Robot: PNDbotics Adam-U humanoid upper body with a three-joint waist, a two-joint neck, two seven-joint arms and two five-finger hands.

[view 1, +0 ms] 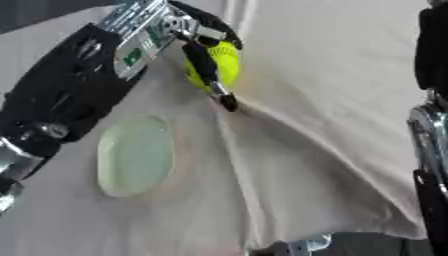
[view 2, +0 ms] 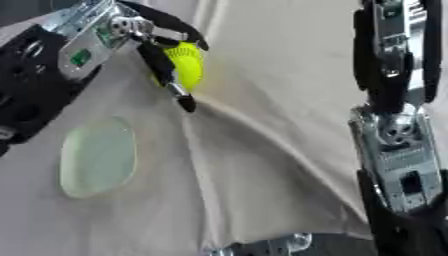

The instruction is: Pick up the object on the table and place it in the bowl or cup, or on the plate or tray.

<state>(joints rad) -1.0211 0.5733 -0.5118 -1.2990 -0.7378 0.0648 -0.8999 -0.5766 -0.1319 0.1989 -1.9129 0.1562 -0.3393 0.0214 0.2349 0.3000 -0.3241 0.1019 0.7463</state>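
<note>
Fingers (view 1: 203,62) of the left hand (view 1: 179,30) curled round a bright yellow-green round ball (view 1: 226,62), smooth-looking, faint seam lines; one black finger crosses its front, tip pointing down toward the cloth, another black finger arcs over the top of the ball. Ball is pinched in that hand, near the far-left part of the table, at or just above the cloth; cannot tell if it touches. Ball is round, no long axis, no clear heading.

Left arm: black matte shell with silver metal joint block and a small green patch, comes in from the upper left corner.

Pale green translucent shallow rounded-square plate (view 1: 134,156), glossy, lies flat on the cloth toward the left edge, nearer than the ball, apart from it, under the left forearm's near side.

Table covered by a cream fabric cloth (view 1: 332,100), soft, wrinkled, one long raised fold running from under the ball diagonally toward the near right corner.

Right arm (view 2: 395,145), black and silver metal, hangs along the right edge; its hand's fingers not shown, cannot tell their state.
</note>
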